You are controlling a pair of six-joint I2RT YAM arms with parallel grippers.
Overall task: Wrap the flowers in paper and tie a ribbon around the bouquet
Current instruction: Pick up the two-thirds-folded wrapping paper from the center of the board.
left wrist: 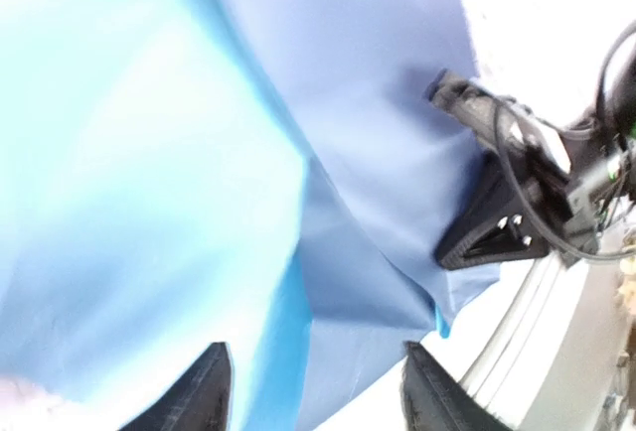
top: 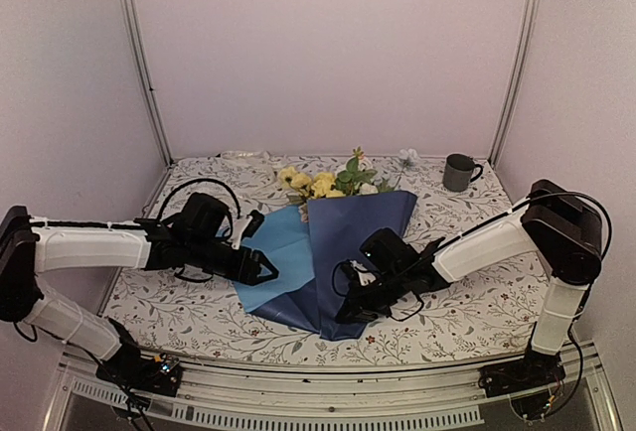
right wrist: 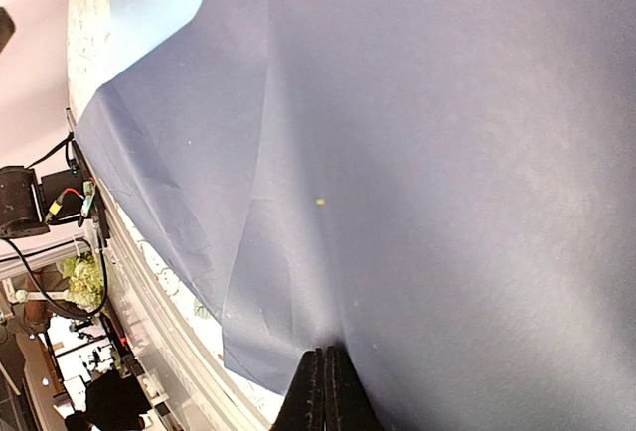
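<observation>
Paper folded over flowers mid-counter; left pincer spread, right pincer pinching paper.

The paper (top: 363,237) lies in the middle of the counter (top: 467,302), with its navy flap over the stems and its light-blue layer (top: 276,262) showing on the left. The flowers (top: 323,183) stick out past the paper's far edge, blooms toward the back wall. The left pincer (top: 266,270) hovers at the light-blue layer's left edge, fingers (left wrist: 204,396) spread, nothing gripped, paper beneath. The right pincer (top: 350,310) is at the navy flap's near right edge, fingers (right wrist: 325,396) pressed together on a crease of the paper. The paper's near tip is close to the counter's front edge. A grey mug (top: 459,171) sits in the far right corner, well apart. There is open counter right of the paper and at front left.
</observation>
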